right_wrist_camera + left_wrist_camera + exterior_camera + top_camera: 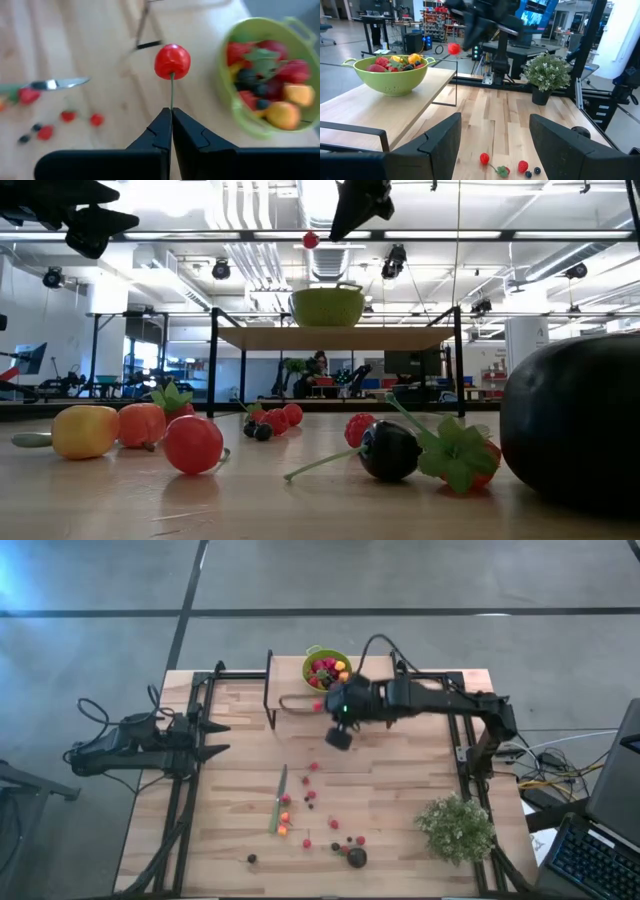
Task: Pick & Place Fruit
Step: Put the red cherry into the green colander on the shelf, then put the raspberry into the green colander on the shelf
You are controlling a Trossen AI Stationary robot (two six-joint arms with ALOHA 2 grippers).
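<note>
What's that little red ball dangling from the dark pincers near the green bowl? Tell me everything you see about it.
It is a small, glossy red cherry, round and smooth, with a thin green stem. The right gripper is shut on that stem alone, so the fruit itself touches nothing and sticks out beyond the fingertips. It is held in the air above the wooden table, beside the raised shelf, a little short of the green bowl already filled with fruit. It looks intact.

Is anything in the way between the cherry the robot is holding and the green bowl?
Nothing visible. The right pincer holds the red cherry by its stem, up in the air beside the green bowl. Only open air lies between them. The bowl's rim is all it must clear.
</note>
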